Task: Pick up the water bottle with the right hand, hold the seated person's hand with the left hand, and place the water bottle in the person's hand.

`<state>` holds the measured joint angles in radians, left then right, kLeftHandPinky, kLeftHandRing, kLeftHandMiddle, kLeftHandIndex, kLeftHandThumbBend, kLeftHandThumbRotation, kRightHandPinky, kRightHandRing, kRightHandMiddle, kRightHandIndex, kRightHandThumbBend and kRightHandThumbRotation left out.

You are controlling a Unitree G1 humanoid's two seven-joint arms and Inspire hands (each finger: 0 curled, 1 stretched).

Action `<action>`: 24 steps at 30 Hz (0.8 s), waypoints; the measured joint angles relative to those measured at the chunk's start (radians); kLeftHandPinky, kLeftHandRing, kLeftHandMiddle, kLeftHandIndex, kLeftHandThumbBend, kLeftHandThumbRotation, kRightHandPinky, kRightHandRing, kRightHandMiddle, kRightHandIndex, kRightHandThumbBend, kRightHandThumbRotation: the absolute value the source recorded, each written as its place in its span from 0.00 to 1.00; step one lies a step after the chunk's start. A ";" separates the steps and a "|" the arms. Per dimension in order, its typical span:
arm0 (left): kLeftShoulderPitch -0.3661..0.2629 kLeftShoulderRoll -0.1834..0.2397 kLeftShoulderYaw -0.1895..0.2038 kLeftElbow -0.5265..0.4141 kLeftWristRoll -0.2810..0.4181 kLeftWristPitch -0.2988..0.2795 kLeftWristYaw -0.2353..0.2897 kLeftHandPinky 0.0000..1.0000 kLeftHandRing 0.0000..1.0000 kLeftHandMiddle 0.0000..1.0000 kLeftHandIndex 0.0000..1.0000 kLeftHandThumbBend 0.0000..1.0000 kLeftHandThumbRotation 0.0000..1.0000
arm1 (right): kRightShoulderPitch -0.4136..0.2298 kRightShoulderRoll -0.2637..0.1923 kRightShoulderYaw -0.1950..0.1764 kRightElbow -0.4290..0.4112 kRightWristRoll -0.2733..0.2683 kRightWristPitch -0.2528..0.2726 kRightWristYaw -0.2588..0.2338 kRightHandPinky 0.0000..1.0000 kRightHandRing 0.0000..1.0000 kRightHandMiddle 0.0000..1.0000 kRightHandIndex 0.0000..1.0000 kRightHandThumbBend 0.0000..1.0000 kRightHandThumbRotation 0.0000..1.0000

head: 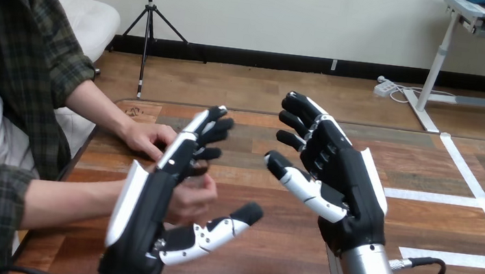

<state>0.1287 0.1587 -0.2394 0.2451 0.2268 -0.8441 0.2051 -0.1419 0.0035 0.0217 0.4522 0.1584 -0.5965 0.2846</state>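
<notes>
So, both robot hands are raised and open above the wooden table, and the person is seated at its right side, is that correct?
Not quite: the head view shows the person seated at the left side of the table. The left hand and right hand are raised and open above it.

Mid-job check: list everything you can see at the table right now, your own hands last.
table: one, brown wood, across the view.
tape lines: several, white, on the table's right part.
person's upper hand: one, resting on the table at the left, by the left hand's fingertips.
person's lower hand: one, curled, just behind the left hand.
left hand: one, black and white, open, lower left.
right hand: one, black and white, open, centre, holding nothing.
</notes>
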 measured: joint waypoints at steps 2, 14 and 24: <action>0.003 -0.010 0.000 -0.001 0.000 0.000 -0.008 0.72 0.82 0.84 0.89 0.68 0.37 | 0.002 -0.001 -0.001 -0.003 0.000 0.000 -0.004 0.83 0.87 0.87 0.84 0.68 0.32; 0.036 -0.074 0.001 -0.001 -0.038 -0.013 -0.035 0.69 0.78 0.81 0.84 0.64 0.39 | 0.020 0.001 -0.006 -0.024 0.005 -0.007 -0.011 0.80 0.85 0.85 0.79 0.66 0.31; 0.067 -0.139 0.003 0.001 -0.037 -0.051 -0.034 0.69 0.76 0.80 0.84 0.52 0.45 | 0.042 0.022 -0.012 -0.031 0.007 -0.023 -0.042 0.76 0.82 0.82 0.75 0.64 0.31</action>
<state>0.1954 0.0199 -0.2366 0.2463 0.1900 -0.8951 0.1714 -0.0999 0.0256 0.0093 0.4209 0.1651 -0.6192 0.2431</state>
